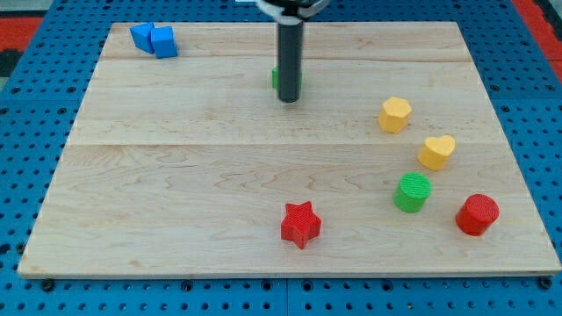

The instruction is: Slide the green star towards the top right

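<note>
A green block, likely the green star, sits at the board's upper middle, mostly hidden behind my rod; only green slivers show at both sides, so its shape cannot be made out. My tip rests on the board just below and in front of it, touching or nearly touching. The rod comes down from the view's top edge.
A blue block pair lies at the top left. A yellow hexagon, a yellow heart, a green cylinder and a red cylinder are on the right. A red star lies at the bottom middle. The wooden board sits on blue pegboard.
</note>
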Controlling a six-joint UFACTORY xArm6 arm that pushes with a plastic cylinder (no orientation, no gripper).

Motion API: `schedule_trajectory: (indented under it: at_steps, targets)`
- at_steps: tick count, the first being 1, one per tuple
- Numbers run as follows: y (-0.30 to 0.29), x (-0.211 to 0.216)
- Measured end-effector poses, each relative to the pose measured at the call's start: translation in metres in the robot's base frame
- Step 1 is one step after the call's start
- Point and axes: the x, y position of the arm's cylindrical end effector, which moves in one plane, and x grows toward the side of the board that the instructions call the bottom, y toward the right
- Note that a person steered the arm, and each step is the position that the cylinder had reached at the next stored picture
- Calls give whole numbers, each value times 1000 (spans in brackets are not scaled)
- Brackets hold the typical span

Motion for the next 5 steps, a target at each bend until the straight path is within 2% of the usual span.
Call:
schedule_trajectory:
  at_steps: [1, 2, 3, 5]
  targets:
    - [-58, -11]
    - [-8, -40]
    - [90, -48]
    - [103, -50]
